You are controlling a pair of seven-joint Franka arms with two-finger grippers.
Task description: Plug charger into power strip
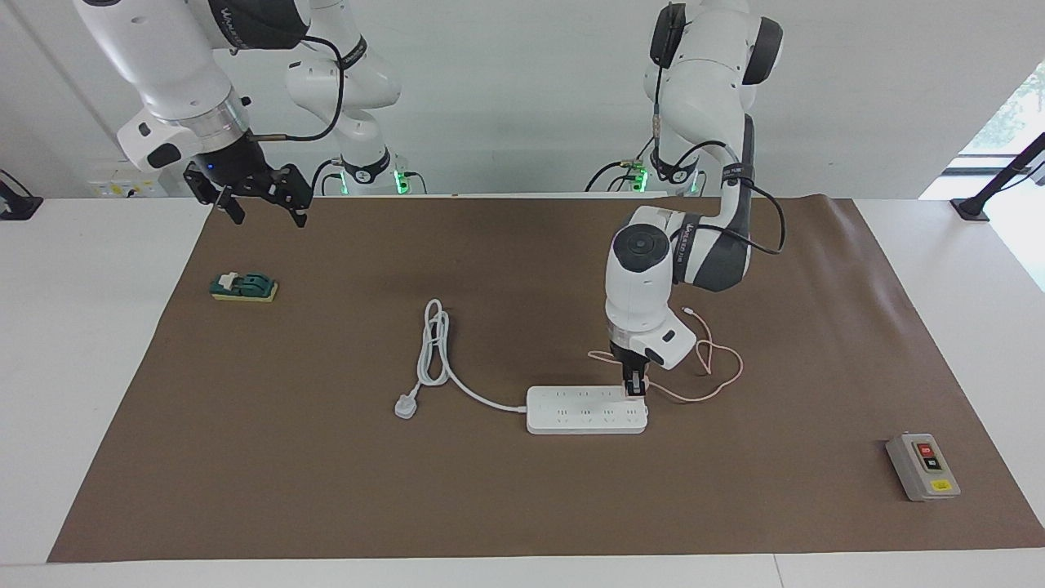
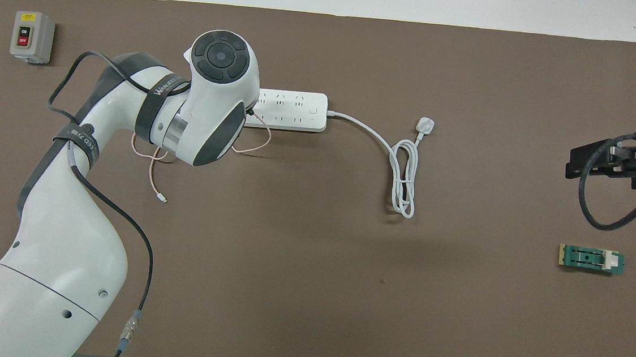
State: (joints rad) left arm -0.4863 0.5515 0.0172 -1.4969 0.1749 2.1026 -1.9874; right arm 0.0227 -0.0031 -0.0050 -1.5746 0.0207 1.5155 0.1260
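- Left gripper (image 1: 635, 387) clamped on small pale pink cube-shaped charger (image 1: 636, 382), at end socket of long white power strip (image 1: 584, 411), mid-worktop.
- Advisable: press straight down, prongs aligned.
- Right gripper (image 1: 260, 198) parted, waiting over worktop corner.

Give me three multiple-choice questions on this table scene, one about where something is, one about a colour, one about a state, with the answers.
1. The left gripper is over:
A. the power strip's end toward the left arm
B. the grey switch box
C. the green block

2. The charger's cable is:
A. black
B. pink
C. blue

3. The strip's own white plug is:
A. in a socket
B. held by the right gripper
C. lying loose on the mat

Answers: 1 A, the fingers come down there. 2 B, pink loops lie beside the strip. 3 C, nothing touches it.
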